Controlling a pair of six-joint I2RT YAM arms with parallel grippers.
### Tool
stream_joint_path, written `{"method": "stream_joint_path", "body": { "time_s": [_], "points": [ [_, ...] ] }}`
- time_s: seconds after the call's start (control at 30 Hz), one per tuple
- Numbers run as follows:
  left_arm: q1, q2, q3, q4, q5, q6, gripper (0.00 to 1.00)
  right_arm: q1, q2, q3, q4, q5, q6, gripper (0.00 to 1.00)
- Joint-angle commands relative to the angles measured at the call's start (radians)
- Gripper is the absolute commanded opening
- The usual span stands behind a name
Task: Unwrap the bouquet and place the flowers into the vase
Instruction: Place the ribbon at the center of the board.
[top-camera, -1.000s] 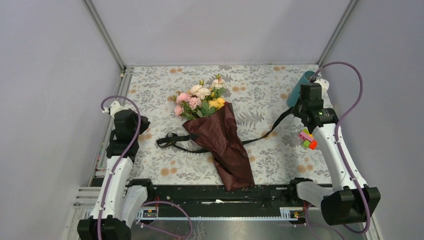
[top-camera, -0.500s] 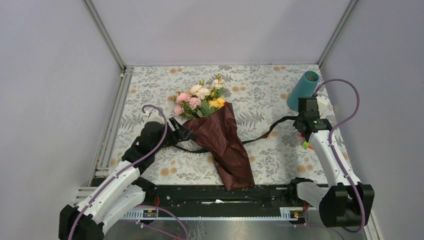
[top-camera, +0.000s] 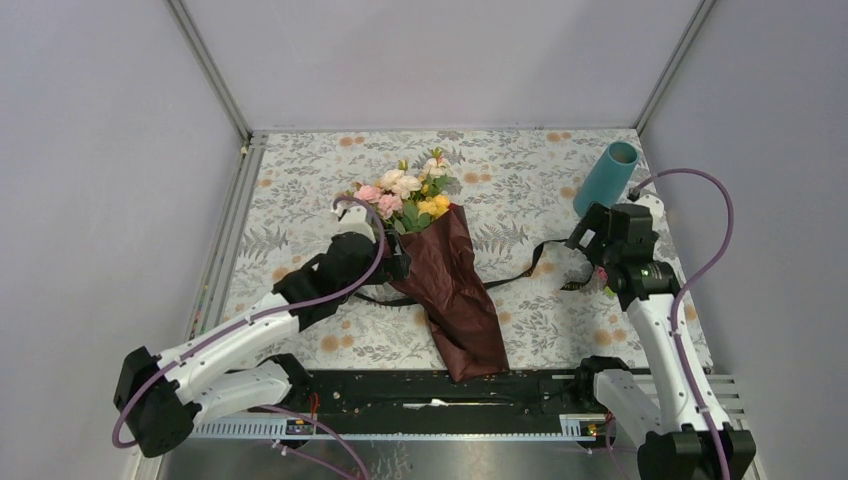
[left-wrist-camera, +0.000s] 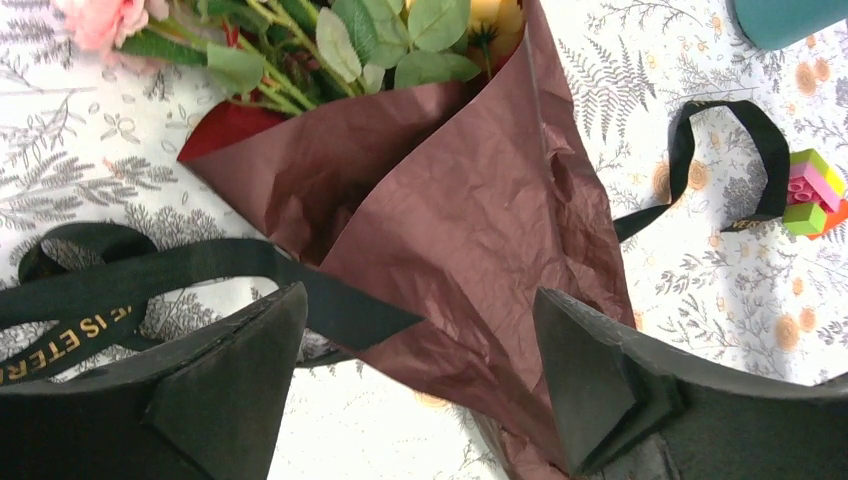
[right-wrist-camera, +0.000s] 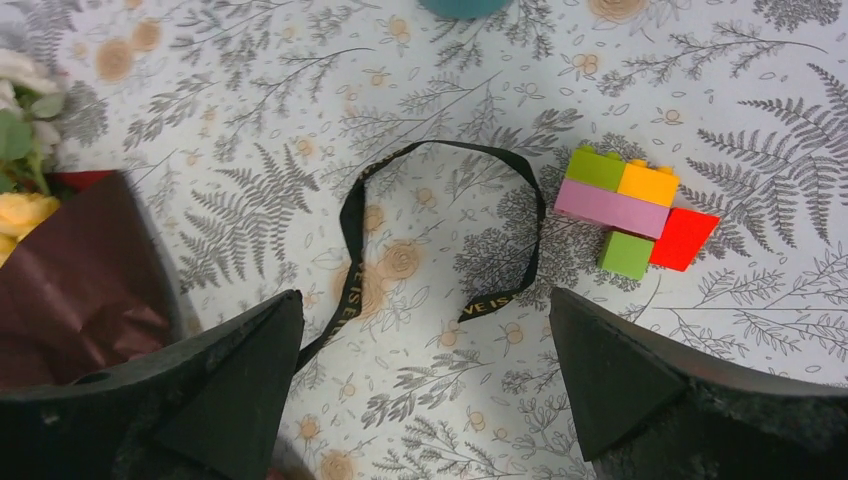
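Top external view: my left gripper (top-camera: 395, 262) sits at the left edge of the bouquet (top-camera: 445, 285), which lies mid-table wrapped in maroon paper (left-wrist-camera: 480, 230), its flowers (top-camera: 400, 195) pointing far. On the left wrist camera those jaws stand wide over the paper and the black ribbon (left-wrist-camera: 200, 268), gripping nothing. Further right, the ribbon's other end curls loose under my right gripper (right-wrist-camera: 425, 300), also spread wide and empty, beside a block toy (right-wrist-camera: 625, 215). The vase (top-camera: 608, 178) stands upright at far right.
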Motion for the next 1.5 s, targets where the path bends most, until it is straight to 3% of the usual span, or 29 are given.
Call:
{"method": "stream_joint_path", "body": {
  "time_s": [0.0, 0.17, 0.5, 0.7, 0.93, 1.4, 1.47],
  "points": [
    [-0.039, 0.076, 0.102, -0.019, -0.121, 0.080, 0.91, -0.003, -0.069, -0.016, -0.038, -0.093, -0.035, 1.00],
    [-0.068, 0.192, 0.176, -0.044, -0.136, 0.094, 0.93, -0.003, -0.097, -0.045, -0.050, -0.126, -0.055, 1.00],
    [-0.109, 0.343, 0.260, -0.168, -0.261, 0.035, 0.75, -0.004, -0.042, -0.051, -0.034, -0.170, -0.057, 0.98],
    [-0.114, 0.340, 0.247, -0.210, -0.290, 0.019, 0.69, -0.003, -0.030, -0.045, -0.031, -0.164, -0.061, 0.98],
    [-0.116, 0.308, 0.220, -0.204, -0.281, 0.016, 0.53, -0.004, -0.030, -0.043, -0.032, -0.159, -0.062, 0.98],
    [-0.117, 0.314, 0.194, -0.203, -0.245, 0.008, 0.47, -0.004, -0.040, -0.027, -0.047, -0.149, -0.065, 0.98],
    [-0.119, 0.312, 0.193, -0.204, -0.243, 0.009, 0.36, -0.004, -0.042, -0.027, -0.047, -0.148, -0.066, 0.98]
  ]
}}
